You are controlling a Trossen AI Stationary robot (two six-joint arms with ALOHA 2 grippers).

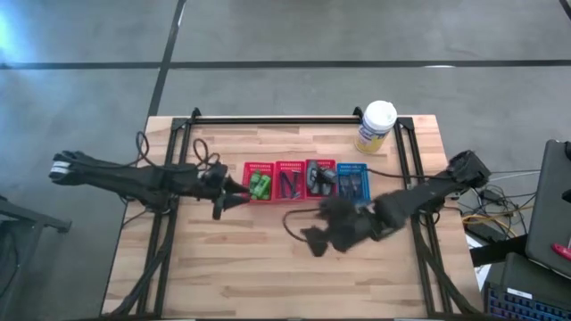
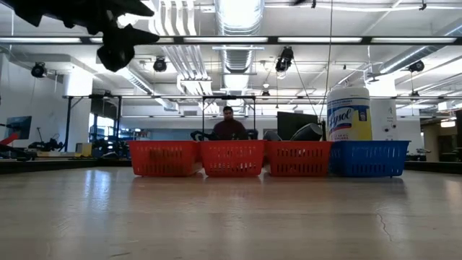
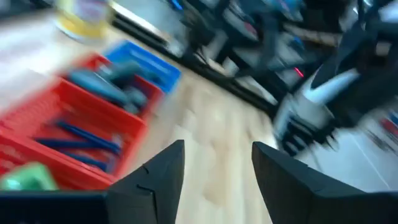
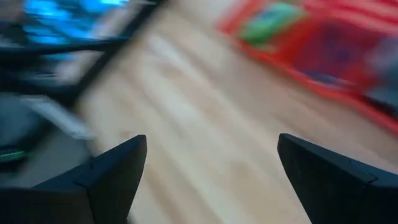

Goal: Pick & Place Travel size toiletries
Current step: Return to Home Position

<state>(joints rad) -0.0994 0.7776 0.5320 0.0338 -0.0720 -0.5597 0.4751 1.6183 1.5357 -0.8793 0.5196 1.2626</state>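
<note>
Lower centre of the overhead frame: the right gripper (image 1: pixel 315 242) hangs over bare tabletop (image 1: pixel 268 276), fingers spread, empty. Left of centre, the left gripper (image 1: pixel 230 201), likewise spread and empty, sits just beside 4 baskets (image 1: pixel 304 164); sorting looks finished. Green bottles (image 1: pixel 259 185) lie in the leftmost red basket (image 1: pixel 247 169), grey tubes (image 1: pixel 319 178) in the 3rd. Behind, upper right, a Lysol canister (image 1: pixel 376 125).

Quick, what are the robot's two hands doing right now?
Left gripper: open, empty, beside the red baskets.
Right gripper: open, empty, over the table.
</note>
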